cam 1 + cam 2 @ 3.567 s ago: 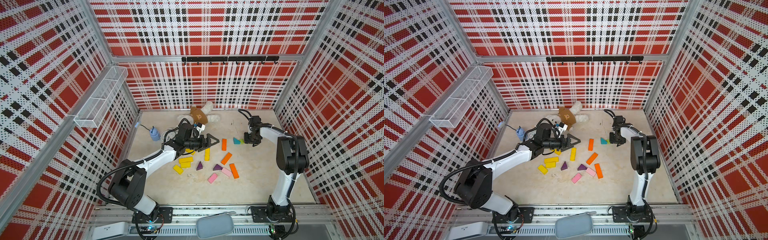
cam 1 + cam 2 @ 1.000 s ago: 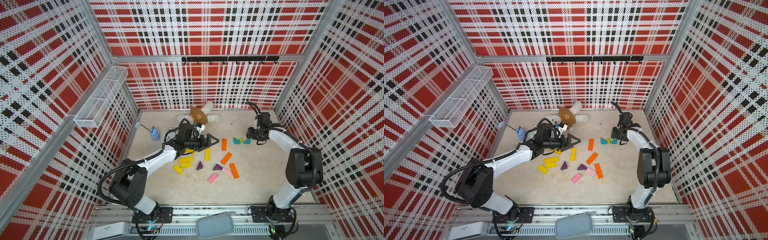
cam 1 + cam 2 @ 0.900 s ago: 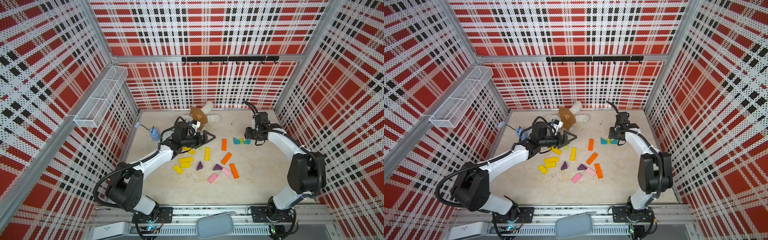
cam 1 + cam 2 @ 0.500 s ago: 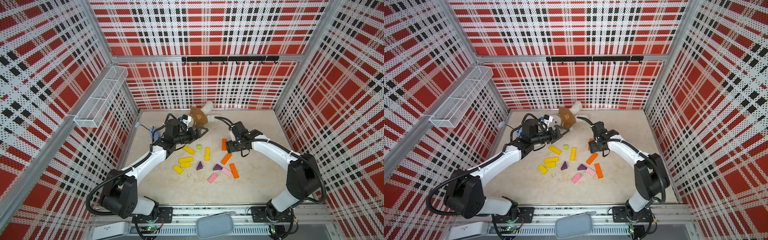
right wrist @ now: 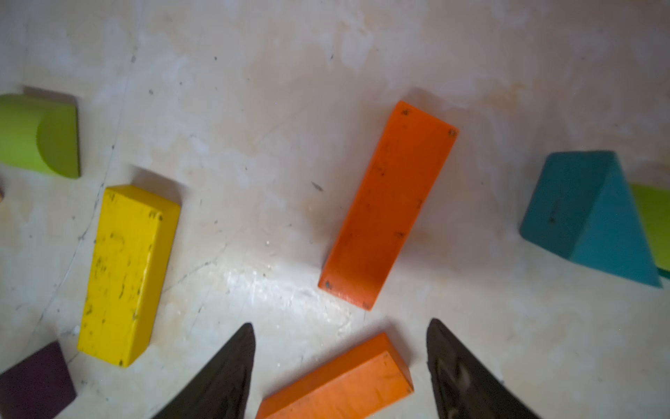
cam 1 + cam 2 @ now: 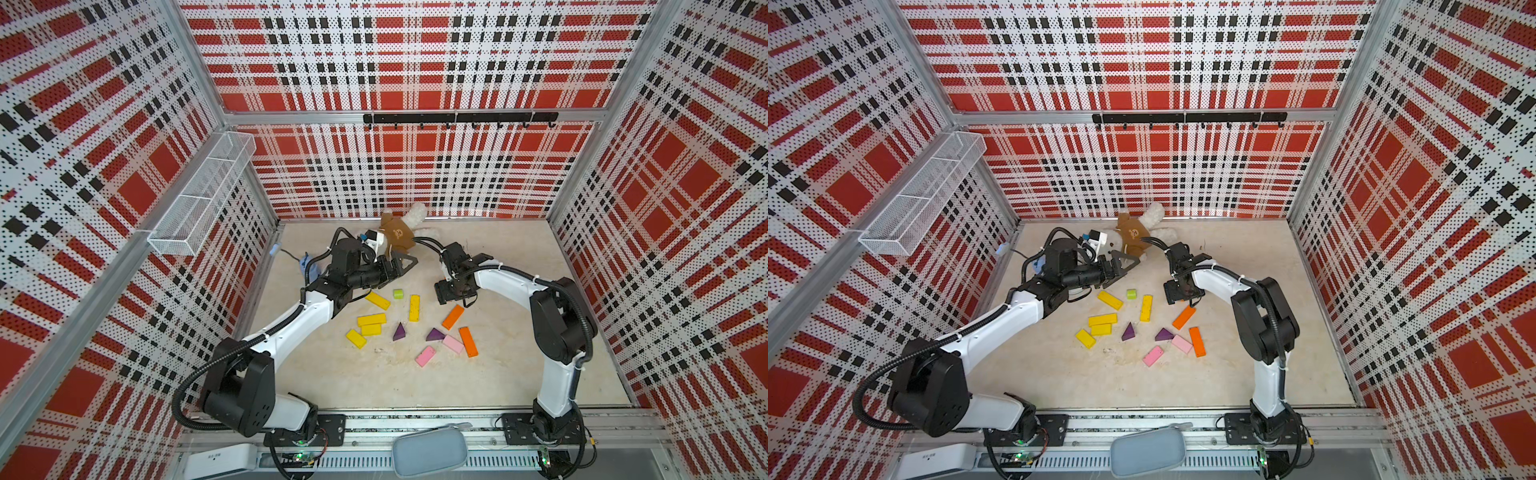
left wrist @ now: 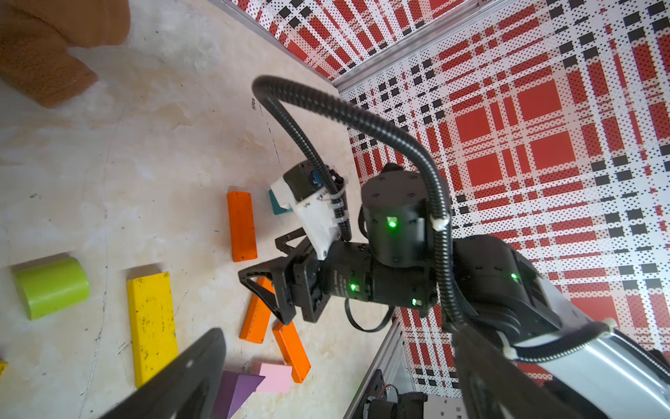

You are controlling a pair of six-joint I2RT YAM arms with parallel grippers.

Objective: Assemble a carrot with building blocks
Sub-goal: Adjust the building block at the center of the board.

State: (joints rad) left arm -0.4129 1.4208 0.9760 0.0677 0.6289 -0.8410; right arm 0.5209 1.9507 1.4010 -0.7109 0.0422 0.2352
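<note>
The building blocks lie loose on the floor in both top views: several yellow ones (image 6: 371, 319), a lime one (image 6: 398, 294), purple triangles (image 6: 399, 332), pink ones (image 6: 452, 344) and orange ones (image 6: 468, 341). My right gripper (image 6: 455, 291) points down at the group's far right. In the right wrist view it (image 5: 340, 324) is open, with one orange block (image 5: 337, 381) lying between the fingers below them. A second orange block (image 5: 388, 206) and a teal triangle (image 5: 587, 217) lie beyond. My left gripper (image 6: 405, 264) hovers open and empty behind the yellow blocks.
A brown-and-white plush toy (image 6: 399, 235) lies at the back wall, just behind my left gripper. A small blue object (image 6: 309, 266) sits by the left wall. A white wire basket (image 6: 203, 203) hangs on the left wall, a black hook rail (image 6: 457, 118) on the back wall.
My right arm has swung from the teal blocks at the far right to the orange blocks in the middle, jaws wider. My left arm has drawn back toward the plush toy, uncovering a lime and a yellow block.
</note>
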